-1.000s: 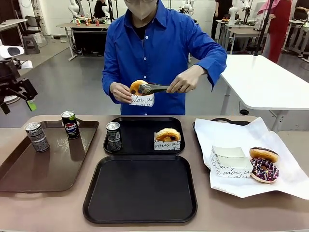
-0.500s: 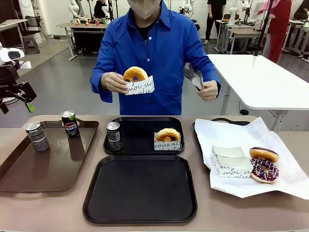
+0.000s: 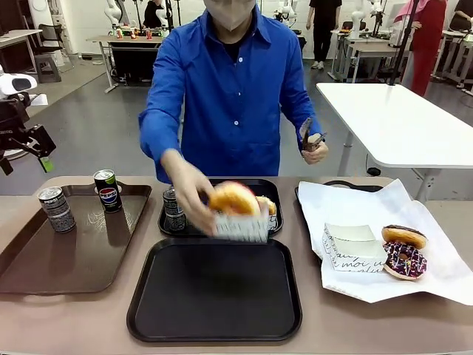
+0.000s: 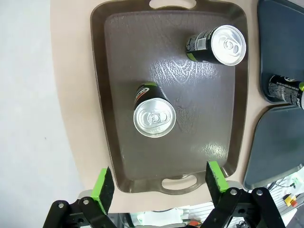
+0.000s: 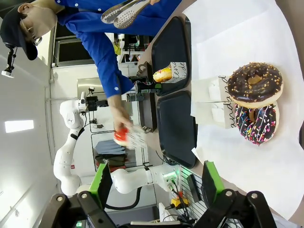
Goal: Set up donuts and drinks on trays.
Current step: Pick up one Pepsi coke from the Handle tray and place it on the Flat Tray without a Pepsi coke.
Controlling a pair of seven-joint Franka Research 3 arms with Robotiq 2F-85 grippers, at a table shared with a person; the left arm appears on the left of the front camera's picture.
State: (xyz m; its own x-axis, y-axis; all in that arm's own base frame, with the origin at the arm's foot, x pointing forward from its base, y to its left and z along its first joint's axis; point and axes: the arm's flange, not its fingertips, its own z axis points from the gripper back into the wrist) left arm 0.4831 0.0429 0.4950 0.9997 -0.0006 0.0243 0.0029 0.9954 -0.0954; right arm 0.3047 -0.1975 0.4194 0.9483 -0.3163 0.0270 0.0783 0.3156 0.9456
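Two claws gape empty: green-padded left claw [image 4: 158,183] points down beyond the brown tray's handle end; right claw [image 5: 155,180] angles toward chocolate ring donuts [image 5: 255,85].

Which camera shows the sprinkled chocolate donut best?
Right wrist view: the sprinkled chocolate donut is close and large, partly overlapped by another donut. Front view shows it smaller, on the white paper.

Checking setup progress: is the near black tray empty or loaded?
Empty. The near black tray shows bare surface throughout; the person's hand holds a sleeved donut in the air near its far rim, not yet set down.
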